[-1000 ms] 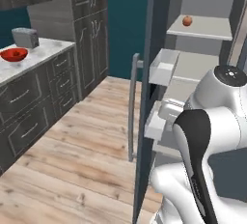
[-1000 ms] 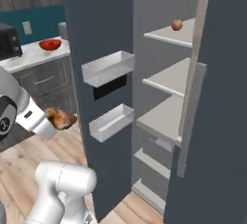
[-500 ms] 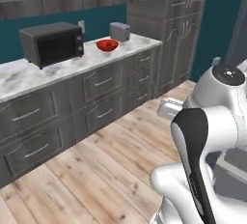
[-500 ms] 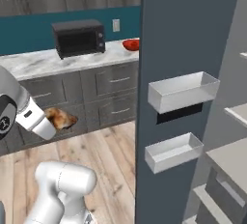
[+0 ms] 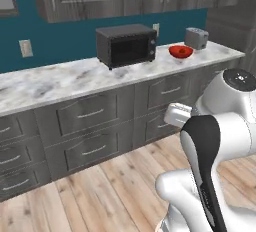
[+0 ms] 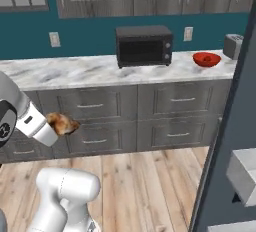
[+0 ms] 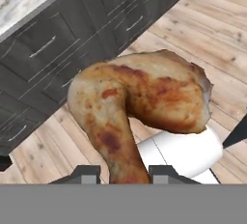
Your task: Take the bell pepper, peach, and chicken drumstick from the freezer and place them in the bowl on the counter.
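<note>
- The counter (image 5: 65, 81) is running across the room above grey drawers (image 5: 90, 118).
- A black microwave (image 5: 126, 44) is sitting on it near the back wall.
- The red bowl (image 5: 180, 51) is resting on it at the microwave's 3 o'clock, just beside.
- A toaster (image 5: 196, 38) is standing on it at the bowl's 1 o'clock, close by.
- The wood floor (image 6: 150, 186) is lying below.

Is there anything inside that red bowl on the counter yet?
The bowl on the counter has a small red cube in it, though it is hard to make out against the red. The chicken drumstick is between the fingers.
</note>
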Controlling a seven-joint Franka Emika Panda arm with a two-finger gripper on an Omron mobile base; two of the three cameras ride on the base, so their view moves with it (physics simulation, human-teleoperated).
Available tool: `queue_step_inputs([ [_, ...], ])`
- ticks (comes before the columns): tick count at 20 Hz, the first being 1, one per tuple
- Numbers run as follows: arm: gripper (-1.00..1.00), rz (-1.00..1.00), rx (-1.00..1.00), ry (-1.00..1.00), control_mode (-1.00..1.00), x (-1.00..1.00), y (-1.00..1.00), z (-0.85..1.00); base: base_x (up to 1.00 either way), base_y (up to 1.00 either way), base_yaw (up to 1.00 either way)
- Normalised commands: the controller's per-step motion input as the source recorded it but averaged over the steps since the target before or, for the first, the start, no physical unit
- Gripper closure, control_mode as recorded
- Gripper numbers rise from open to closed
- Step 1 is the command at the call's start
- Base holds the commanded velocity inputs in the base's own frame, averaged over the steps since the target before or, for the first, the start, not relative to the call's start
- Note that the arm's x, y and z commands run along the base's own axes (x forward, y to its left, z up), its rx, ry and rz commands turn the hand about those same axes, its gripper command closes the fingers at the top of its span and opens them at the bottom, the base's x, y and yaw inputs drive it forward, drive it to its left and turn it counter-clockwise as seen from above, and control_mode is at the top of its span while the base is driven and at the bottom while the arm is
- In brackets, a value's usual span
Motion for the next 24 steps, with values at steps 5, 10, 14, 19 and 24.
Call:
queue_step_inputs([
  [5,1.0,0.0,0.0,0.0,1.0,0.0,0.0,0.0,1.0,-0.23,-0.06],
  [10,1.0,0.0,0.0,0.0,1.0,0.0,0.0,0.0,1.0,-0.37,-0.32],
  [14,1.0,0.0,0.0,0.0,1.0,0.0,0.0,0.0,1.0,-0.53,-0.4],
  [19,1.0,0.0,0.0,0.0,1.0,0.0,0.0,0.0,1.0,-0.59,-0.25],
  [24,1.0,0.0,0.0,0.0,1.0,0.0,0.0,0.0,1.0,-0.74,-0.12],
])
